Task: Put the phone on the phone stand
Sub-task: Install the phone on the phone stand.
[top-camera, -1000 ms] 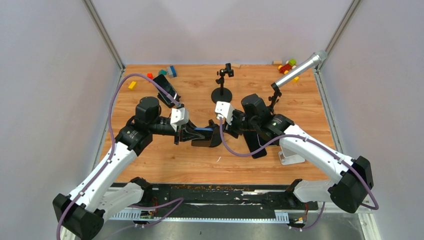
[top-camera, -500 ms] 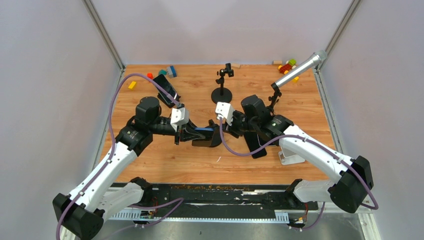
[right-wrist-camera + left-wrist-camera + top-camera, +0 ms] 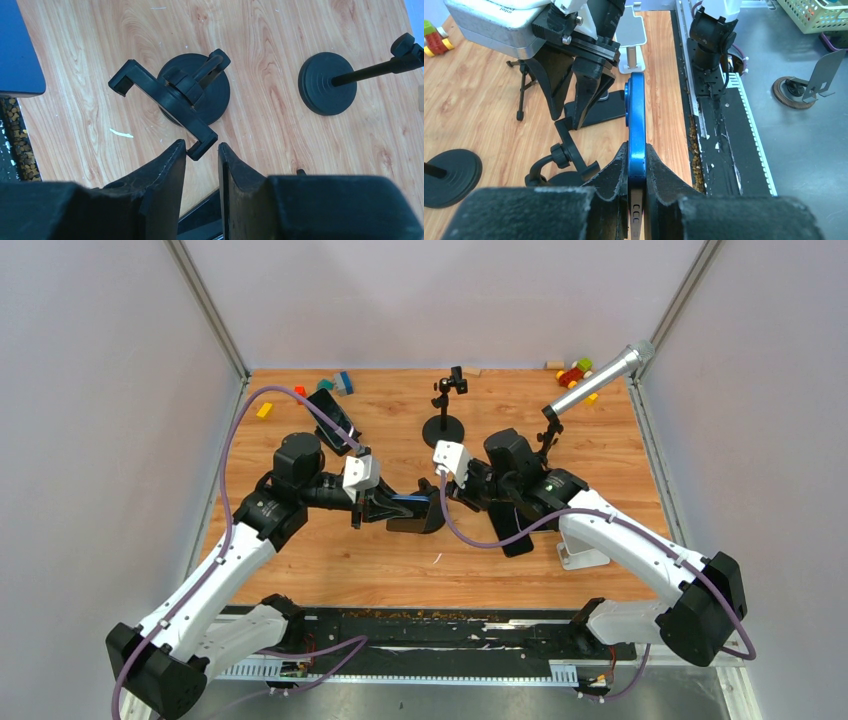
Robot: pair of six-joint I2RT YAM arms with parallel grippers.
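Note:
The blue phone [image 3: 636, 120] is held edge-on, above the table, with my left gripper [image 3: 636, 165] shut on its lower end. In the top view the phone [image 3: 405, 502] points toward the black phone stand [image 3: 428, 516] at mid-table. The stand [image 3: 195, 95] has a round base and a tilted clamp bar [image 3: 160, 107]. My right gripper [image 3: 201, 150] straddles the bar's hooked lower end. The left finger touches the hook and a slim gap remains at the right finger. A corner of the phone [image 3: 17, 55] shows at the left edge of the right wrist view.
A black phone [image 3: 505, 525] lies flat under the right arm. A second stand [image 3: 443, 428] with a round base rises behind. Another phone [image 3: 332, 412] leans at back left. A silver cylinder on a tripod [image 3: 598, 380], toy blocks [image 3: 575, 372] and a white stand [image 3: 582, 555] sit to the right.
My right jaws have narrowed around the stand's clamp end. Both arms and the phone have barely shifted.

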